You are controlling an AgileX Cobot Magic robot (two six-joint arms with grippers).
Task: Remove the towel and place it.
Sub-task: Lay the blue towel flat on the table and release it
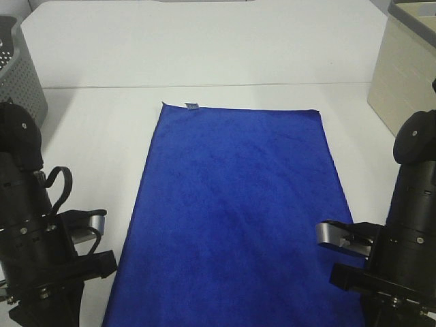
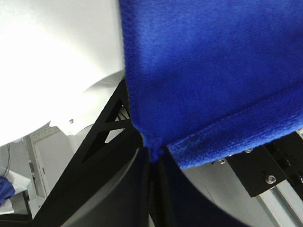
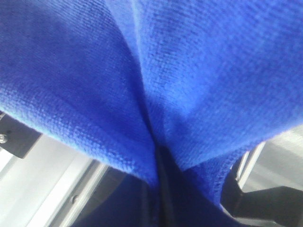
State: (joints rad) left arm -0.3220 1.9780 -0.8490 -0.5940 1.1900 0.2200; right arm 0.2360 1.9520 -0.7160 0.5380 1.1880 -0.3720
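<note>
White tabletop (image 1: 204,48) carries the towel (image 1: 238,204), spread flat lengthwise. It should handle soft, light and floppy, best held by its corners. Left end effector (image 2: 152,158) is clamped on one near corner; right end effector (image 3: 158,156) pinches a bunched fold. Royal-blue plush, stitched hem, with a small pale tag (image 1: 191,105) at a far corner.

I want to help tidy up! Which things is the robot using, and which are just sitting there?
In the job: towel; left arm and right arm, jaws shut on its near edge.
Just sitting: grey plastic basket; beige box.
</note>
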